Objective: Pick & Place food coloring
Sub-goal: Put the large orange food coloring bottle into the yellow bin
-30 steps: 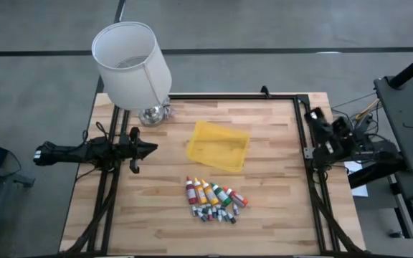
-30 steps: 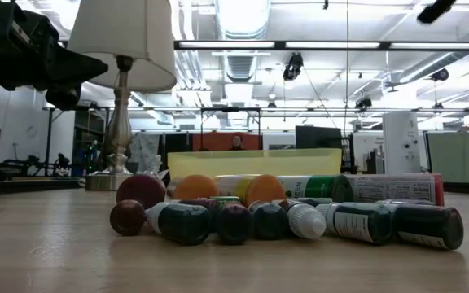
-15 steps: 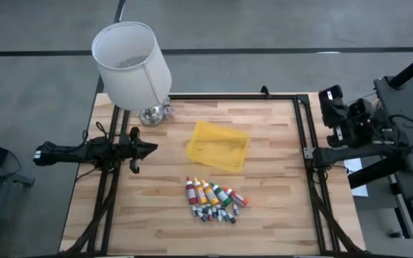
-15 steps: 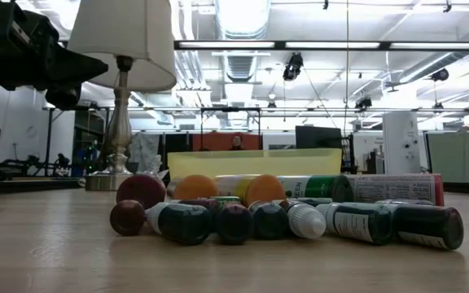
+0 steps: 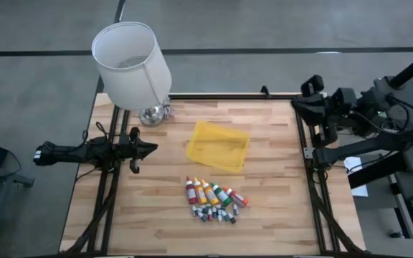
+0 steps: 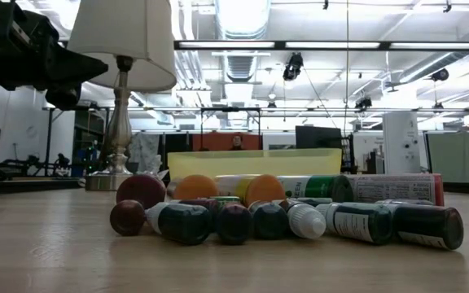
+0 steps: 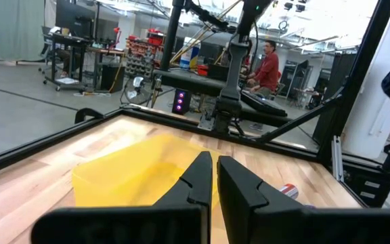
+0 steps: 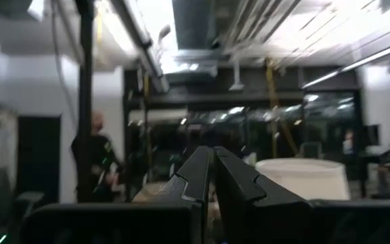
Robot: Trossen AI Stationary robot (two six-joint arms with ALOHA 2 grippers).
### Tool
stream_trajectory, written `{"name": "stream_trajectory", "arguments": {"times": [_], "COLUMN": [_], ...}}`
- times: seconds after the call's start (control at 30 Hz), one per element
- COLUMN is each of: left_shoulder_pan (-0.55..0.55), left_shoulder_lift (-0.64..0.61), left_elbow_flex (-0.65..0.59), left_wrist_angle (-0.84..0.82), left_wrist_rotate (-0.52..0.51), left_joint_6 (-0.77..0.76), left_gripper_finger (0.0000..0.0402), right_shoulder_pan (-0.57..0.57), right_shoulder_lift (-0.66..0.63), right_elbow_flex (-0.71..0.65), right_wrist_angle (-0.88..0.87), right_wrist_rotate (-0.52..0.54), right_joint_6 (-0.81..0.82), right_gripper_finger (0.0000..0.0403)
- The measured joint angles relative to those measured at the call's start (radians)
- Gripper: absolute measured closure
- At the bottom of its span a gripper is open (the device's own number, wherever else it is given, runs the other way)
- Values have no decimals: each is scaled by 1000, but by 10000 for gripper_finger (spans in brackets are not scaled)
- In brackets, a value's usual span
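Spanning the ground beneath both arms: a wooden table (image 5: 264, 208) in a dark frame. Standing behind and to one side of the left gripper (image 5: 149, 148), at the table's far corner: a lamp (image 5: 131, 64) with a white shade and a metal base.

Hovering low over the table's left edge, fingers pressed together with nothing between them, tips aimed across the boards toward the middle. Seen in the left wrist view as two dark fingers (image 7: 198, 177) meeting at a narrow seam.

Hanging at the opposite side, by the far right corner of the frame: the right gripper (image 5: 300, 102), likewise closed on nothing, raised and pointing out over the table; lamp shade and room visible past its fingers (image 8: 196, 173).

Lying straight ahead of the left gripper's tips, between the two grippers and well apart from each: a yellow tray (image 5: 218, 146).

Resting beyond the tray's near side, ahead of the left gripper and off toward the table's front, far from the right gripper: the food coloring (image 5: 214, 199). Laid in a row, the longer squeeze bottles (image 5: 205, 190) in red, orange, yellow and green; heaped just in front of them, touching, the tiny vials (image 5: 214, 213).
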State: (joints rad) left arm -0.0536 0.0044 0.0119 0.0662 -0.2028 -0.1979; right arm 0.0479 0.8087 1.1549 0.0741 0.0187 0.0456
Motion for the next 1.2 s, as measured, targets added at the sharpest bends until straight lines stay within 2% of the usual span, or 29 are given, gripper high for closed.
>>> {"name": "stream_trajectory", "arguments": {"times": [0.23,0.5,0.7,1.0,1.2], "left_shoulder_pan": [0,0,0,0,0], "left_shoulder_lift": [0,0,0,0,0], "left_elbow_flex": [0,0,0,0,0], "left_wrist_angle": [0,0,0,0,0], "left_wrist_rotate": [0,0,0,0,0], "left_joint_6": [0,0,0,0,0], "left_gripper_finger": [402,401,401,401,401], "right_shoulder_pan": [0,7,38,114,145], "right_shoulder_lift": [155,291,369,468,527], "right_elbow_flex": [182,311,331,330,330], "right_wrist_angle": [-215,-388,-417,-461,-460], "right_wrist_rotate": [-123,-132,-133,-133,-133], "right_joint_6": [7,80,119,275,294], "right_gripper_finger": [385,385,385,385,385]}}
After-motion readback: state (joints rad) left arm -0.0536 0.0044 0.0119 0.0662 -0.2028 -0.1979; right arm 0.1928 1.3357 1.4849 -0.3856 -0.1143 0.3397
